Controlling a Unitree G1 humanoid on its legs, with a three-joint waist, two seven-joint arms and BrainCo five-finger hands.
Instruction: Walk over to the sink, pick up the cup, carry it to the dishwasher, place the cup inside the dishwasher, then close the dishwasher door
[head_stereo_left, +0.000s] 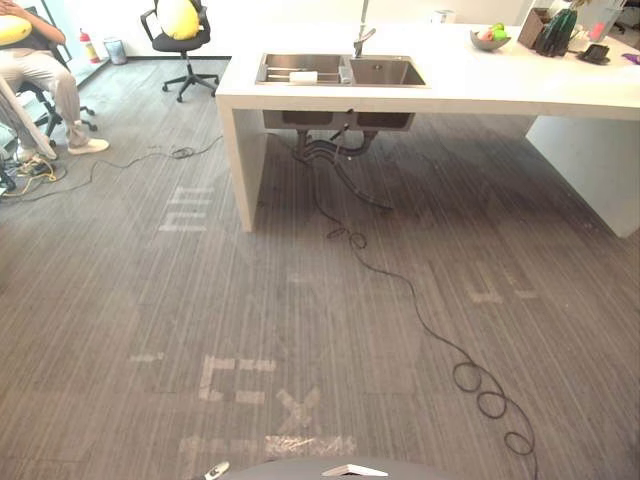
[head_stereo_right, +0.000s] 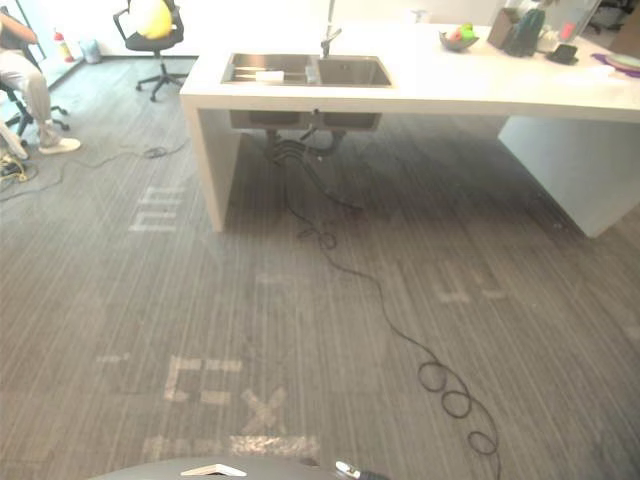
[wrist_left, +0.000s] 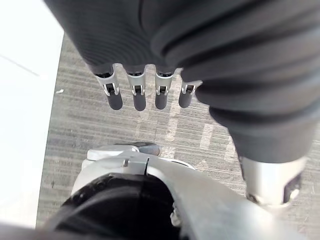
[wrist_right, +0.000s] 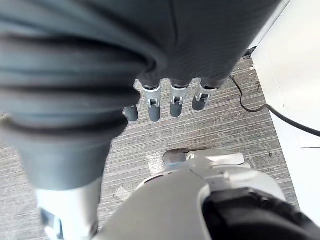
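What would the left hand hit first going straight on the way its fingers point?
Most likely the carpet floor. The left hand hangs open with its fingers pointing down, and nothing shows between them and the floor. Depth is unclear.

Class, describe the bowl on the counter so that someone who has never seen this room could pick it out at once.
Find the long white counter across the room, with a steel sink set in it. Right of the sink's tap, near the back edge, sits a small grey bowl. Unlike the dark things beside it, it holds green and reddish pieces.
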